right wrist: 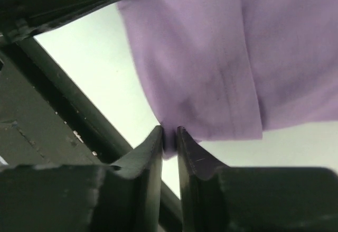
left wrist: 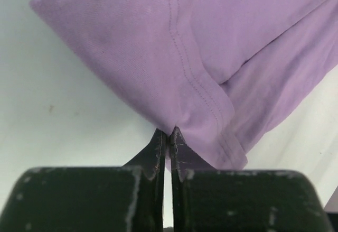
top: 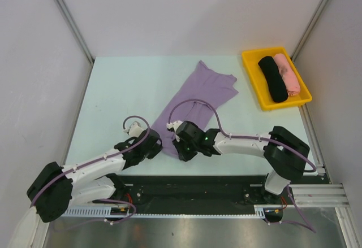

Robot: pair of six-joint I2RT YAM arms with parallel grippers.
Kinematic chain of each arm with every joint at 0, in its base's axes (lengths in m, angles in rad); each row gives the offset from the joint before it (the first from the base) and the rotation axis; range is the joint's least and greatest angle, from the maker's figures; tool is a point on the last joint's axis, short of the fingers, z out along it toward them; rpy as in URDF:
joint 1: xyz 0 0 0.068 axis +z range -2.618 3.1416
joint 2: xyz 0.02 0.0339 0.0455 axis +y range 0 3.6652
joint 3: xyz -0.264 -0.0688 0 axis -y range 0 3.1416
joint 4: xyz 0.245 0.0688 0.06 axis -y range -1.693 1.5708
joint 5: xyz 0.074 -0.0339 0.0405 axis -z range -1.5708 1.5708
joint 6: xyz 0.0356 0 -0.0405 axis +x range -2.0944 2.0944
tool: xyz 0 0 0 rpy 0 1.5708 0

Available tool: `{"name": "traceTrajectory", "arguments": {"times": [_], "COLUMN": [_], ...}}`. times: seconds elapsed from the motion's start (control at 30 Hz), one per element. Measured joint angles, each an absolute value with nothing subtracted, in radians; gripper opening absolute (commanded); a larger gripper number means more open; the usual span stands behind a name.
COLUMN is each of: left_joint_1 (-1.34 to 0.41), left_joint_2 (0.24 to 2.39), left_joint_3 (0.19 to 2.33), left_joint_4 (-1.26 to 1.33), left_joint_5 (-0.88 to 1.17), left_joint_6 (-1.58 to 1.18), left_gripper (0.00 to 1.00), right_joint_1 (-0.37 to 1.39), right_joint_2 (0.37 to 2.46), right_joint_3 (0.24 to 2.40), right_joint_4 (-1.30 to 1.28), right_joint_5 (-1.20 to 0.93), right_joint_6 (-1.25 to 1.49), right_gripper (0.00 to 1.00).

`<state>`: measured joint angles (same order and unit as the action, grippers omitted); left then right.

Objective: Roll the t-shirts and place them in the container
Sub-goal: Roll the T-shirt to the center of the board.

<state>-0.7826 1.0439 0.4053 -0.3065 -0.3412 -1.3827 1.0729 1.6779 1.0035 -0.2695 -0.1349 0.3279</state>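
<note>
The lavender t-shirt (top: 198, 95) is lying folded lengthwise into a long strip on the pale desk (top: 113, 90), running diagonally from the far middle down toward the arms, and both arms are working on its near end. The left gripper (left wrist: 168, 132) is pinching the near left corner of the cloth, its fingers drawn almost together with a fold of fabric caught between the tips; the stitched hem line is curving away from the grip in the left wrist view. The right gripper (right wrist: 169, 133) is at the other near corner, fingers slightly open around a small tuck of lavender fabric, with the desk's dark front edge running just beside it. From above, the two grippers are sitting close together, side by side at the shirt's bottom edge, near the front of the desk. Over at the far right, a yellow tray (top: 250, 67) is holding two rolled shirts: the black t-shirt (top: 273, 79) is lying on the left and the pink t-shirt (top: 287, 74) is touching it on the right, both running along the tray's length.
</note>
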Motion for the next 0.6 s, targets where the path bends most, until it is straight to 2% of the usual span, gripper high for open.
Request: {"name": "traceTrajectory", "arguments": {"times": [0.3,0.43,0.6], "left_joint_1": [-0.773,-0.75,-0.722], "left_joint_2": [1.056,1.069,1.076], "left_joint_3": [0.422,0.427,0.449], "left_joint_4": [-0.33,-0.336,-0.348], "left_joint_5": [-0.32,-0.291,-0.256], "left_joint_6": [-1.343,-1.32,-1.29], "left_gripper": [0.0,0.0,0.0], "right_joint_1": [1.287,1.317,1.366], "right_joint_2": [1.547,1.544,1.576], "right_joint_3": [0.908,0.855,0.825], "right_joint_4": [-0.111,0.001,0.129], "right_joint_5": [0.233,0.329,0.419], "right_joint_6": [0.245,0.192,0.101], "right_gripper": [0.47,0.48,0.55]}}
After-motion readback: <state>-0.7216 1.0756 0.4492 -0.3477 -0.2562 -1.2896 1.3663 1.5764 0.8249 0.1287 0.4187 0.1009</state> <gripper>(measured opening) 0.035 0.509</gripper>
